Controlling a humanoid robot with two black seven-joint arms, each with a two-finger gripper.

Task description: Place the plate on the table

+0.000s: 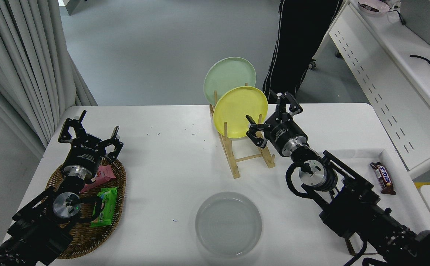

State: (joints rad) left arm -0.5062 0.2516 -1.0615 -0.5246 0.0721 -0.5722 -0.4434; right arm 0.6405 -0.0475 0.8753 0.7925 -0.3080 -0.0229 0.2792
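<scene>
The light-grey plate (228, 224) lies flat on the white table (170, 159) near its front edge, at the middle. My right gripper (274, 117) is open and empty. It hangs above the table just right of the yellow plate (240, 111), well behind the grey plate and apart from it. My left gripper (89, 135) is parked open at the lower left, above a wicker basket.
A wooden rack (242, 153) holds the yellow plate and a pale green plate (229, 75) upright at the back middle. The wicker basket (117, 192) holds snack packets. A white tray (403, 173) with a chocolate bar (382, 177) sits at the right. A person (300, 44) stands behind the table.
</scene>
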